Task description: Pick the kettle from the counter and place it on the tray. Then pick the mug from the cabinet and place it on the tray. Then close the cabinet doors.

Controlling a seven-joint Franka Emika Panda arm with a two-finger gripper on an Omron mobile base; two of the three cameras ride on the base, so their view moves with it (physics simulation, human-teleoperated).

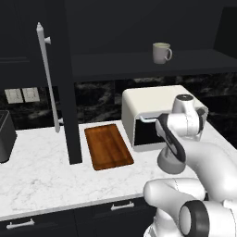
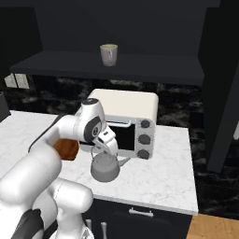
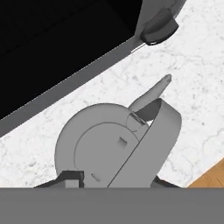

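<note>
1. My hand (image 2: 107, 150) sits low over the squat matte-gray metal kettle (image 2: 105, 168) in front of the cream toaster oven (image 2: 126, 122); whether it grips, I cannot tell.
2. The left base view shows the flat reddish-brown wooden tray (image 1: 107, 146), bare.
3. The white marble-look counter (image 2: 163, 172) carries both; the pale ceramic mug (image 1: 161, 53) stands on the open black cabinet's shelf (image 1: 139, 62).

I get flat, even, rendered light with no glare. The white worktop (image 1: 41, 157) reads bright, while the cabinet (image 1: 139, 28) above it sinks into near-black with little detail. The kettle (image 3: 105, 144) throws no visible shadow on the worktop. All three feeds are sharp, with no bending at the edges.
</note>
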